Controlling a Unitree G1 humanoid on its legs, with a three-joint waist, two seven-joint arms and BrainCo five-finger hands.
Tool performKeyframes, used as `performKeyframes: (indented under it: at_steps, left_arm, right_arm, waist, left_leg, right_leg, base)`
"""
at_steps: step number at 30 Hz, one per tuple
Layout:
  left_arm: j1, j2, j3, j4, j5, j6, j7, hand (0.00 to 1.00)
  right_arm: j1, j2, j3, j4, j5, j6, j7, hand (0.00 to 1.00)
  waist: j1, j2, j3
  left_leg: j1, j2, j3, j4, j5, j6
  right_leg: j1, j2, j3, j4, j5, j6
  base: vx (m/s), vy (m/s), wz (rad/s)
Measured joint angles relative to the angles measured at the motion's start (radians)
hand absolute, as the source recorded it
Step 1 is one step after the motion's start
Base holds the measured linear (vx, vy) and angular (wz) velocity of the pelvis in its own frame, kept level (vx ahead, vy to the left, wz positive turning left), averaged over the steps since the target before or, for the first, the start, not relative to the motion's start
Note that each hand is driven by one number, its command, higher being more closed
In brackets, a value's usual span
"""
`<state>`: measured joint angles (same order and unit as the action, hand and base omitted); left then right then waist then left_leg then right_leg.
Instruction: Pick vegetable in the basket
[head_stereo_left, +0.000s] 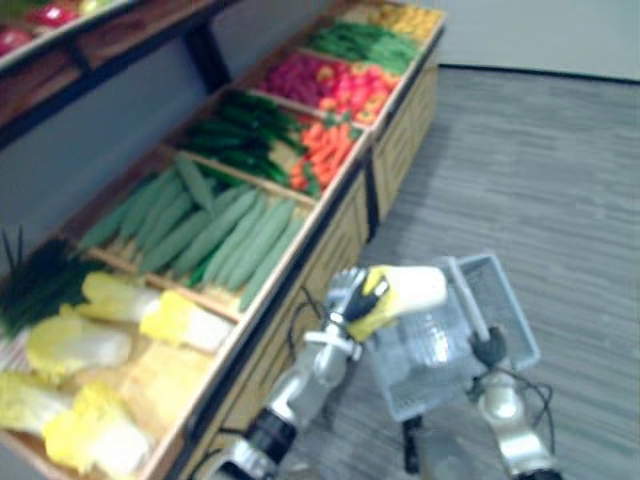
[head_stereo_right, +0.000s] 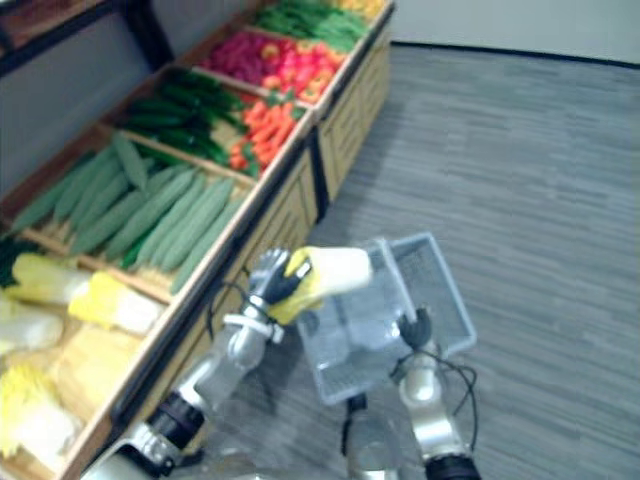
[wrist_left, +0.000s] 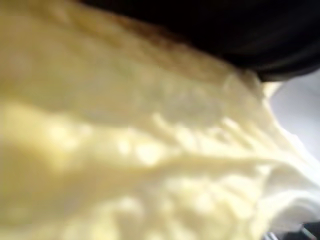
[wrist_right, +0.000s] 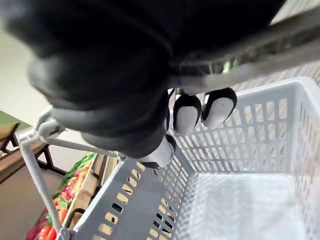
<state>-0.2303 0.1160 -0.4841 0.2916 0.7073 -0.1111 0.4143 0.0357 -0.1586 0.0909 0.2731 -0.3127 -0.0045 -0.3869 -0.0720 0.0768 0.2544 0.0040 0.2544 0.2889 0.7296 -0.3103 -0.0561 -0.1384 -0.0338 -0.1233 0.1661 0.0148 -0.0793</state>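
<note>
Left eye view: the left hand (head_stereo_left: 352, 300) is wrapped round the yellow leafy end of a napa cabbage (head_stereo_left: 408, 290). The cabbage is lifted clear of the produce stand (head_stereo_left: 335, 215), with its white stalk end pointing toward the grey plastic basket (head_stereo_left: 508, 310).
Cabbage position: it is over the basket's far left corner and not yet inside. Whether it touches the rim cannot be told.
Left wrist view: pale crinkled leaves (wrist_left: 150, 150) lie right against the hand, which I judge to be a full grasp rather than a fingertip pinch.
Right hand (head_stereo_left: 490, 350): its fingers (wrist_right: 187, 114) are curled round the basket's handle (wrist_right: 265, 40), and it carries the basket just beside the stand.
Basket inside: the floor (wrist_right: 240, 210) is bare in the right wrist view, so there is room for the whole head.
Step in hand: placing the cabbage into the basket.
Doing it well: carry the head past the raised handle to the middle of the opening. Lower it until it rests lengthwise on the floor, and only then loosen the fingers.
Right arm's part: hold the basket level and steady while the weight arrives.
Risk: the basket hangs from one hand, so a drop from height would likely make it swing or tip. A release near the rim could send the head over the edge.
</note>
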Motion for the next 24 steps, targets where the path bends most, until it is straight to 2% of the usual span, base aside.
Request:
performKeyframes:
  at_steps: [1,2,3,4,5,6,7,9,10,14,19,20,24]
  left_arm:
    - [0.018,-0.005,-0.005,0.000,0.000,0.000,0.000,1.00]
    - [0.027,-0.007,-0.005,0.000,0.001,0.000,0.001,1.00]
    - [0.046,-0.007,-0.003,0.000,0.003,0.003,0.003,1.00]
    - [0.050,-0.007,-0.003,0.000,0.003,0.005,0.004,1.00]
    - [0.056,-0.011,-0.004,0.001,0.004,0.006,0.005,1.00]
    - [0.069,-0.014,-0.009,0.016,0.005,0.007,0.012,1.00]
    - [0.062,-0.014,-0.011,0.052,0.006,0.007,0.013,1.00]
    - [0.055,-0.021,-0.038,0.114,0.012,0.017,0.007,1.00]
    - [0.055,-0.032,-0.049,0.144,0.013,0.028,0.003,0.00]
    - [0.025,-0.035,-0.058,0.244,0.014,0.039,-0.009,0.00]
    - [-0.026,-0.035,-0.066,0.351,0.038,0.079,-0.029,0.00]
    - [-0.045,-0.035,-0.066,0.375,0.055,0.080,-0.029,0.00]
    - [-0.080,-0.035,-0.065,0.433,0.065,0.109,-0.043,0.00]
  right_arm:
    - [-0.003,0.005,0.028,-0.020,0.001,0.000,0.003,1.00]
    - [-0.004,0.006,0.042,-0.032,0.001,0.000,0.003,1.00]
    - [-0.014,0.004,0.074,-0.043,0.001,-0.004,0.005,1.00]
    - [-0.016,0.000,0.078,-0.048,0.001,-0.008,0.006,1.00]
    - [-0.012,-0.003,0.088,-0.062,0.000,-0.012,0.012,1.00]
    - [-0.009,0.008,0.096,-0.068,0.002,-0.012,0.024,1.00]
    - [0.000,0.024,0.095,-0.092,0.007,-0.012,0.027,1.00]
    - [0.010,0.030,0.097,-0.104,0.009,-0.012,0.035,1.00]
    - [0.016,0.022,0.093,-0.104,0.009,-0.011,0.039,1.00]
    - [0.044,0.017,0.098,-0.120,0.016,0.000,0.065,1.00]
    - [0.093,0.016,0.129,-0.215,0.021,0.003,0.095,1.00]
    - [0.100,0.016,0.134,-0.229,0.029,0.003,0.105,1.00]
    - [0.106,0.023,0.186,-0.267,0.052,-0.002,0.138,1.00]
  waist:
    - [0.004,0.004,-0.001]
    - [0.008,0.005,-0.002]
    - [0.027,0.012,-0.006]
    - [0.030,0.019,-0.011]
    - [0.027,0.034,-0.019]
    - [0.041,0.039,-0.035]
    - [0.044,0.018,-0.035]
    - [0.034,-0.004,-0.038]
    - [0.023,-0.005,-0.038]
    - [0.022,-0.008,-0.038]
    - [0.017,-0.023,-0.037]
    - [0.018,-0.029,-0.036]
    - [0.016,-0.082,-0.034]
  left_leg:
    - [-0.019,-0.054,-0.080,-0.103,-0.030,-0.022]
    - [-0.023,-0.079,-0.127,-0.158,-0.032,-0.027]
    - [-0.033,-0.135,-0.229,-0.305,-0.016,-0.044]
    - [-0.041,-0.140,-0.255,-0.365,0.006,-0.047]
    - [-0.073,-0.126,-0.273,-0.410,0.063,-0.029]
    - [-0.067,-0.097,-0.240,-0.416,0.068,-0.027]
    - [-0.068,-0.101,-0.215,-0.427,0.070,-0.025]
    - [-0.044,-0.127,-0.195,-0.493,0.104,-0.013]
    - [-0.028,-0.143,-0.188,-0.541,0.129,-0.007]
    - [0.024,-0.164,-0.150,-0.626,0.165,-0.008]
    - [0.053,-0.179,-0.092,-0.660,0.164,-0.004]
    - [0.054,-0.181,-0.081,-0.659,0.161,0.001]
    - [0.058,-0.195,-0.019,-0.657,0.152,0.013]
  right_leg:
    - [0.015,0.012,0.031,-0.013,0.000,0.000]
    - [0.019,0.019,0.049,-0.019,0.000,0.000]
    - [0.016,0.044,0.091,-0.030,0.004,0.007]
    - [0.015,0.062,0.107,-0.040,0.011,0.017]
    - [0.018,0.094,0.122,-0.076,0.017,0.025]
    - [0.030,0.115,0.158,-0.123,0.033,0.048]
    - [0.008,0.107,0.189,-0.057,0.044,0.053]
    - [0.001,0.089,0.205,-0.077,0.042,0.062]
    - [-0.003,0.077,0.209,-0.084,0.045,0.066]
    - [-0.008,0.072,0.243,-0.091,0.054,0.071]
    - [-0.014,0.073,0.298,-0.101,0.065,0.086]
    - [-0.015,0.073,0.303,-0.102,0.066,0.088]
    - [-0.044,0.073,0.356,-0.091,0.073,0.104]
  base:
    - [0.07,0.048,-0.77]
    - [0.07,0.104,-1.18]
    - [0.03,0.096,-1.08]
    - [0.02,0.095,-1.13]
    - [0.05,0.101,-1.06]
    - [0.08,0.102,-1.02]
    - [0.16,0.142,-0.86]
    - [0.18,0.107,-0.24]
    - [0.12,0.078,-0.06]
    - [0.12,0.081,-0.22]
    - [0.07,0.083,-0.33]
    - [0.02,0.097,-0.26]
    - [-0.01,0.072,-0.43]
